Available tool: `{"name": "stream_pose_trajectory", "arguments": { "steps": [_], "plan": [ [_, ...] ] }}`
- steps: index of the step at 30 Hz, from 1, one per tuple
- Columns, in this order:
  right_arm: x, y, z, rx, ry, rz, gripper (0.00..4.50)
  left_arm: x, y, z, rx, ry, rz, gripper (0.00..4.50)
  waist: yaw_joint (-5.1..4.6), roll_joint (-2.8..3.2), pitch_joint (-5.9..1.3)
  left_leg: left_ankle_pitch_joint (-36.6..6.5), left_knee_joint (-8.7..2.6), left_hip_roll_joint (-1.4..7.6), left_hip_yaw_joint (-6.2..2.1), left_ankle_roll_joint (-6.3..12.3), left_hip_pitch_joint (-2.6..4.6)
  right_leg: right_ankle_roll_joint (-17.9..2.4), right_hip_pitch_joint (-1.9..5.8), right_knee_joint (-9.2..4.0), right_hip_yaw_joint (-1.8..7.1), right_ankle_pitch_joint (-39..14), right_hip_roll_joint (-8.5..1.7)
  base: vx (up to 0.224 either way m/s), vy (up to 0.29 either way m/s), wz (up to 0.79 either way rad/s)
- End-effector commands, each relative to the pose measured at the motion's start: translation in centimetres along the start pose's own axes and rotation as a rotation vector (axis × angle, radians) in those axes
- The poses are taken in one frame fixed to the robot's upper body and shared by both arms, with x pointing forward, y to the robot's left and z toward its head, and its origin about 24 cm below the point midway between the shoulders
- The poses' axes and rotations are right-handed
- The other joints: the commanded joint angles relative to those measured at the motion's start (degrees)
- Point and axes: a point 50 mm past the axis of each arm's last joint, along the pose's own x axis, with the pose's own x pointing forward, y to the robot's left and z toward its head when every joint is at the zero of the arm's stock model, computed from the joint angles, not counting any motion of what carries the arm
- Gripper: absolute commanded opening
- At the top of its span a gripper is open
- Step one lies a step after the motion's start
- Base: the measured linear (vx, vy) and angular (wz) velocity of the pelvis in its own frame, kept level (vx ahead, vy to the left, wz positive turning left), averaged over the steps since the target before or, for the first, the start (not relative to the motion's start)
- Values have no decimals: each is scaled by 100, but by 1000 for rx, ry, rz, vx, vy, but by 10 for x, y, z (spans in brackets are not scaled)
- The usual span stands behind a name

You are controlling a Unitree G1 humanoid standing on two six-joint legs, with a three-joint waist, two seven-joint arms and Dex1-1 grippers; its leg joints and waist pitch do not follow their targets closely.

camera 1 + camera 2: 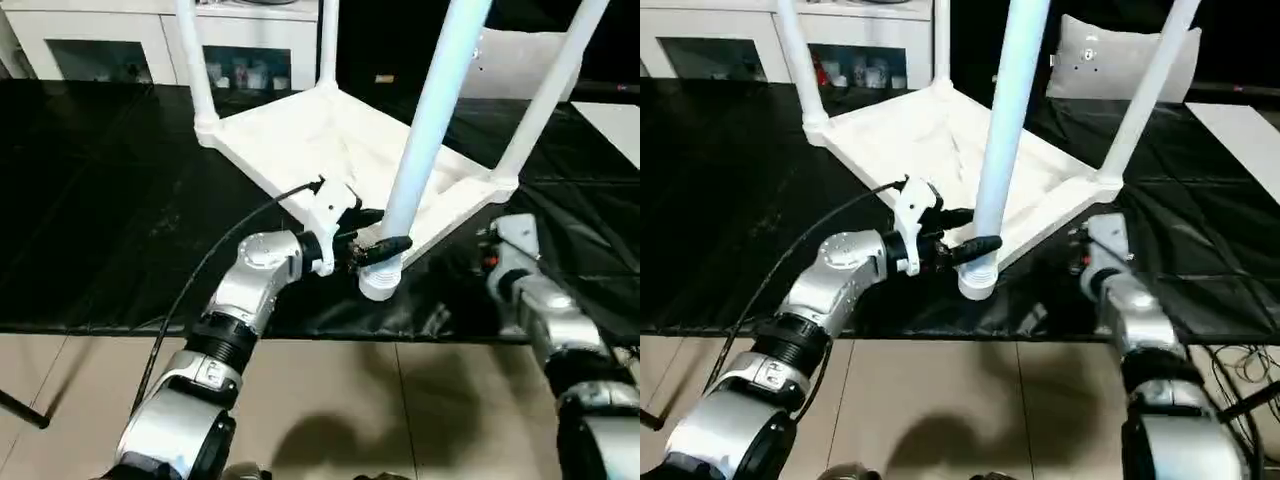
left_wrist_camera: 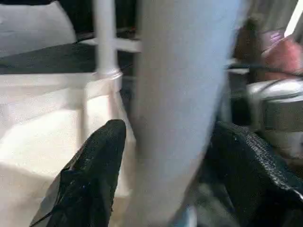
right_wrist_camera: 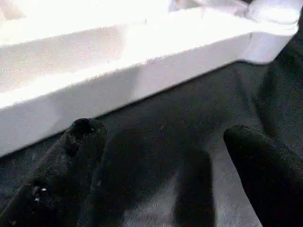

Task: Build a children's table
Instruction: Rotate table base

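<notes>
on the black mat (image 1: 90, 200) the table top (image 1: 300, 140) lies upside down with all four legs standing in its corner sockets. the left gripper (image 1: 378, 236) pinches the nearest leg (image 1: 425, 140) just above its socket. if that leg is not fully seated, a sideways pull could tip it out or drag the table top. the left arm reaches in level from the left of that leg. the right gripper (image 3: 161, 165) hovers spread over the mat beside the table top's rim, to the right of that leg.
</notes>
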Motion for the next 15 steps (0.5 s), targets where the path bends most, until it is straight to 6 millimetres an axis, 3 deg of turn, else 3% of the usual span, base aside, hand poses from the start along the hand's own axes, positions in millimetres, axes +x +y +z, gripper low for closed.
{"name": "stream_pose_trajectory", "arguments": {
  "steps": [1, 7, 12, 15],
  "plan": [
    [4, 1, 4, 6, -7, 1, 450, 18, -23, 6, -33, -36, -153, 320, 18, -77, -459, -563, -338, 421, -133, 519, 40, -1090, 382, -435, 410, -1208, -676, 0, 0, 0],
    [11, 18, 2, -12, 21, 60, 450, 39, -41, 1, -49, -5, -221, 320, 46, -72, -486, -219, -311, 447, -135, 781, 10, -1296, 393, -335, 404, -501, -665, 0, 0, 0],
    [16, 37, 6, -6, -4, 150, 450, 39, -49, 8, -89, -46, -288, 320, 7, -75, -478, -360, -305, 448, -120, 773, -7, -1303, 412, -350, 390, -704, -680, 0, 0, 0],
    [18, 49, 7, -13, -14, 202, 450, 38, -48, 10, -75, -50, -277, 320, -13, -86, -458, -429, -304, 428, -106, 745, -25, -1164, 402, -410, 378, -1072, -659, 0, 0, 0]
  ]
}}
